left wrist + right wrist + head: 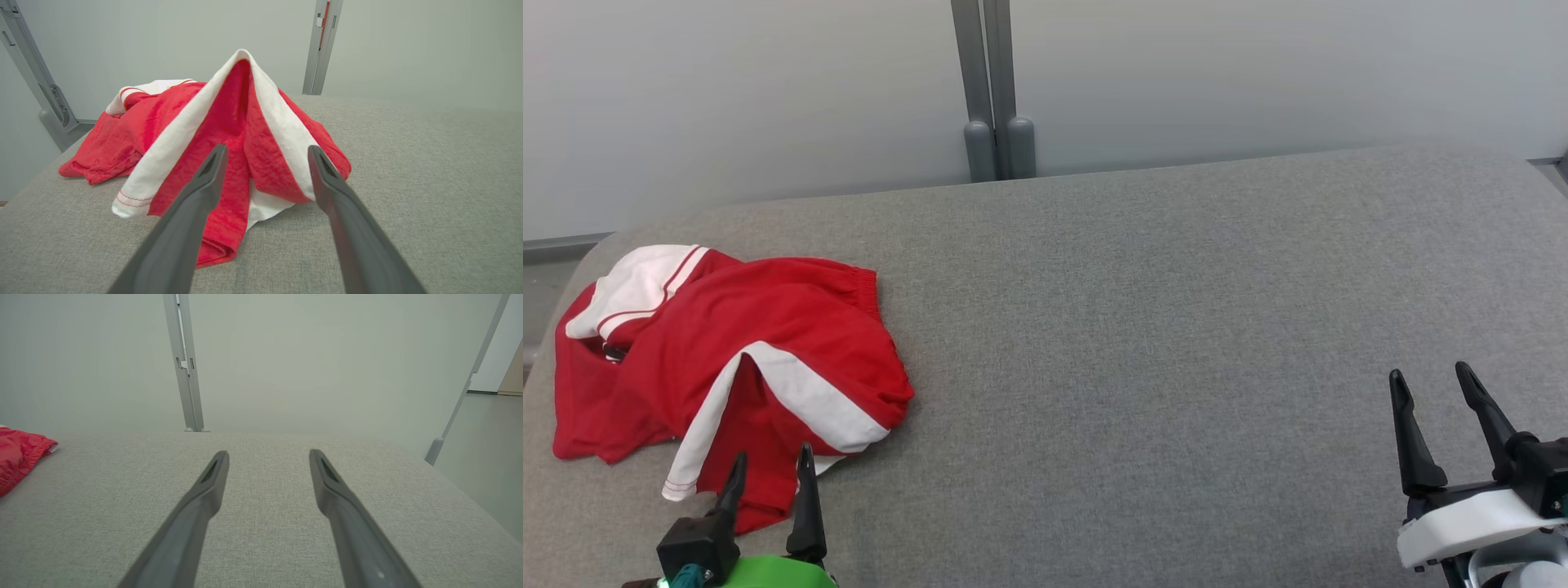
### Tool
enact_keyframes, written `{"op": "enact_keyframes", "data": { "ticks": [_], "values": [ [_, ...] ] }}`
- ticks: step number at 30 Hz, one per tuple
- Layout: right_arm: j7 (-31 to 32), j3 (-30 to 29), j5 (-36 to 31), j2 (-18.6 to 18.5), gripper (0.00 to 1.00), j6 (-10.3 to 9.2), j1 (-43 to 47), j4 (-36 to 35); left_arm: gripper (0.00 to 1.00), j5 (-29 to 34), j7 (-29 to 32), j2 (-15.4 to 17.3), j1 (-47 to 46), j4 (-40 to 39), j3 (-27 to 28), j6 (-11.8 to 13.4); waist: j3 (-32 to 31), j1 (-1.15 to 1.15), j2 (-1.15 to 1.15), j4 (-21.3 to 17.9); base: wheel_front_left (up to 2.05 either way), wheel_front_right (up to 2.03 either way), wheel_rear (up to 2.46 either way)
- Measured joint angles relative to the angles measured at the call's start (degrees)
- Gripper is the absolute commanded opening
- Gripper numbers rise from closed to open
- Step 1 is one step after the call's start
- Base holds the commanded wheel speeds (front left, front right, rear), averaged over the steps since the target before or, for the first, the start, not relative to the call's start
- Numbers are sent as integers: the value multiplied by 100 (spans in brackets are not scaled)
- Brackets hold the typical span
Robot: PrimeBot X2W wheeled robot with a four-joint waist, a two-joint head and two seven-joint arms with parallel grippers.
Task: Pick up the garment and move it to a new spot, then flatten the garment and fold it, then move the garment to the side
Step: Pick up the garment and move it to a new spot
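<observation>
Though crumpled, garment [792, 327] lies long axis upper-left to lower-right. Left gripper [772, 453] fingers apart at its hem; right gripper [1429, 371] likewise, empty.

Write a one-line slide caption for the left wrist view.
Open left gripper aimed at a crumpled red-and-white garment heaped on the grey fabric surface.

Bright, even light casts faint shadows; wrist views' edges bow, perhaps slightly soft.
</observation>
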Motion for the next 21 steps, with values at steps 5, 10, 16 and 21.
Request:
{"op": "enact_keyframes", "data": {
  "ticks": [5,10,16,21],
  "values": [
    [-1,16,76,-1,100,0,3,22,100,-42,0,-7,0,-13,7,-33,14,0,0,5,0,0,0],
    [-1,40,115,-4,100,0,5,43,100,-44,0,-11,0,-9,5,-42,26,0,0,1,0,0,0],
    [-1,44,127,-12,100,0,7,48,100,-43,0,-12,-1,4,5,-57,35,0,0,6,0,0,0],
    [-1,83,169,-5,100,0,10,36,100,-26,0,-18,-29,25,-15,-60,33,0,0,95,0,0,0]
  ]
}}
